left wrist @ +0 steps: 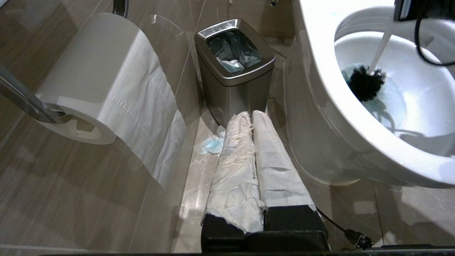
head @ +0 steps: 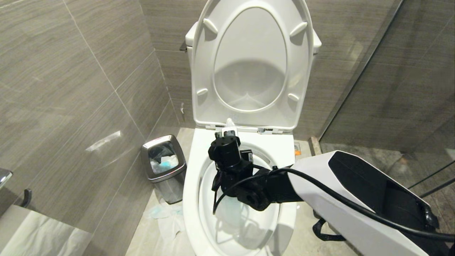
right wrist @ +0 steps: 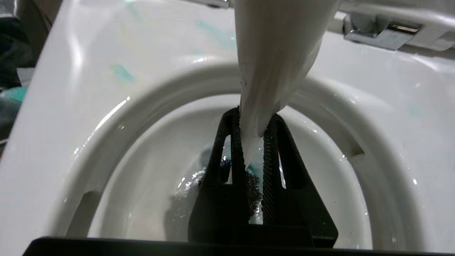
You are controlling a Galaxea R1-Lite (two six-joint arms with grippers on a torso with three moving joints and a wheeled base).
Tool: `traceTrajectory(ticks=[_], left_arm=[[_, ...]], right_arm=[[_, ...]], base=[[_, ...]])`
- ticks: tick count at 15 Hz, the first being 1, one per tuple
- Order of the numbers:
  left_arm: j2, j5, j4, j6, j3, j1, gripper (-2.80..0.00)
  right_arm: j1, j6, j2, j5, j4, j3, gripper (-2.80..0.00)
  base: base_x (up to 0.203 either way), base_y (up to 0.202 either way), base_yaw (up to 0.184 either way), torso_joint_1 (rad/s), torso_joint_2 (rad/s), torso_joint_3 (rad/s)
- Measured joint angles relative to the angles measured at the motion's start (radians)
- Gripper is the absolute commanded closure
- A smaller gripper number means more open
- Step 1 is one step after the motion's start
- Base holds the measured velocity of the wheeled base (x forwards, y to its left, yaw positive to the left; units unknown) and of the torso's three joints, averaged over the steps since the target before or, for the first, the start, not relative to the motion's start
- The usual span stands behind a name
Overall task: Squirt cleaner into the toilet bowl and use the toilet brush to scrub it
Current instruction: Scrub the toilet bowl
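Note:
The white toilet bowl [head: 190, 185] stands with its seat and lid raised. My right gripper [head: 229, 137] hangs over the back of the bowl, shut on the white handle of the toilet brush [right wrist: 273, 53], which passes between its black fingers [right wrist: 270, 149]. The brush's black bristle head [left wrist: 366, 85] sits down in the bowl's water, which the cleaner [left wrist: 376, 106] tints turquoise. Pale blue-green cleaner smears [right wrist: 122, 73] mark the bowl's rim [right wrist: 64, 117]. My left gripper [left wrist: 250, 114] is parked low beside the bowl [left wrist: 320, 71], shut and empty, its fingers wrapped in white paper.
A small steel bin [head: 163, 165] with a dark liner stands on the floor to the left of the toilet, with crumpled tissue [left wrist: 211, 145] lying in front of it. A toilet paper roll [left wrist: 99, 81] hangs on the left wall. A glass partition [head: 391, 89] closes off the right.

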Motion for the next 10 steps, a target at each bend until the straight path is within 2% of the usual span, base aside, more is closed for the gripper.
traceTrajectory(ticks=[10], left_arm=[[0.000,0.000,0.000,-0.001,0.000,0.000,0.00]], right_arm=[[0.018,-0.007,-0.279,-0.001,0.121,0.057,0.00]], base=[[0.000,0.000,0.000,0.000,0.00,0.000]])
